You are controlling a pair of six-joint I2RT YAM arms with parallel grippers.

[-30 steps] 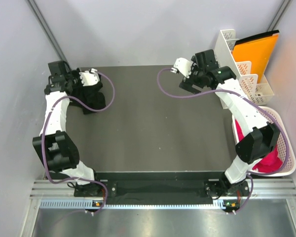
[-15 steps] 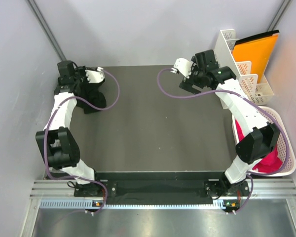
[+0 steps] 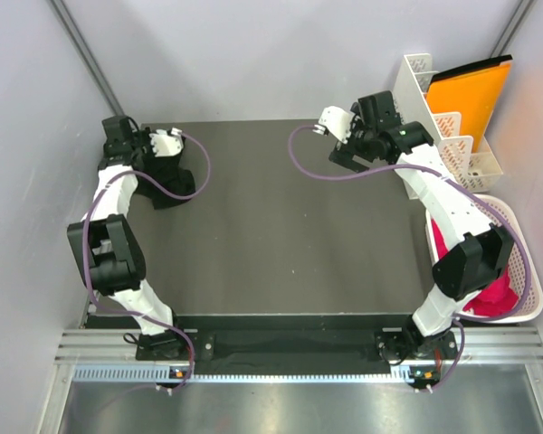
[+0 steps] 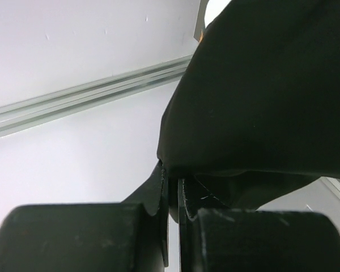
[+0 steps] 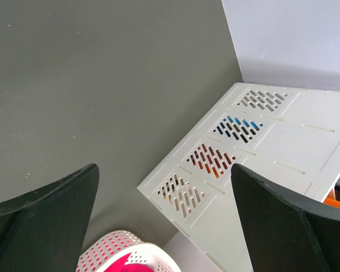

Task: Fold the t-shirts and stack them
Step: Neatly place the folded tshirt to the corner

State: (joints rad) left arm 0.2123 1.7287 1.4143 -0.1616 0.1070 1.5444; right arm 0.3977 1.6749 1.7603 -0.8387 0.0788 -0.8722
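Left pincer (image 4: 173, 190) is clamped down on a fold of the black t-shirt (image 4: 260, 85), and the cloth fills most of the upper right of the wrist view. From the top camera the shirt is just a bunched dark heap in the upper left of the frame, on the far corner of the tabletop (image 3: 281, 235), with the pincer right over it. Can't make out any print. Right pincer (image 5: 164, 170) is spread wide with nothing in it, hovering upper right of centre near the white slotted rack (image 5: 260, 141). A perforated basket (image 3: 528, 271) with something pink inside sits at the right edge.
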